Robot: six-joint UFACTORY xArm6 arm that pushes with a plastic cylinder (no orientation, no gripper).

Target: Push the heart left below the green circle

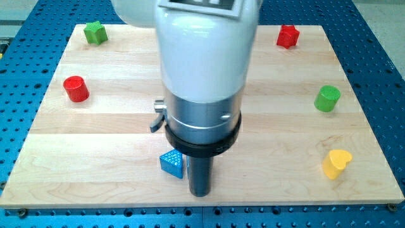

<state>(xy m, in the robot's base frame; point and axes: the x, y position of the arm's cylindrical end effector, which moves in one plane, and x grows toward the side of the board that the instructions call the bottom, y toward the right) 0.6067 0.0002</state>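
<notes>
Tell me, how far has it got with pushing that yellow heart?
Nothing looks done: the yellow heart already sits below the green circle but untouched. In hand: my tip rests beside the blue block, far to the heart's left. Left: reaching the heart and pushing it leftward.

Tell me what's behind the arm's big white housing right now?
The blue triangle and the edge of another blue block peek out beside my tip. The board's middle is covered, so blocks there can't be ruled out.

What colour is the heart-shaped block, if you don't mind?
Yellow heart, clearest in the camera view.
</notes>
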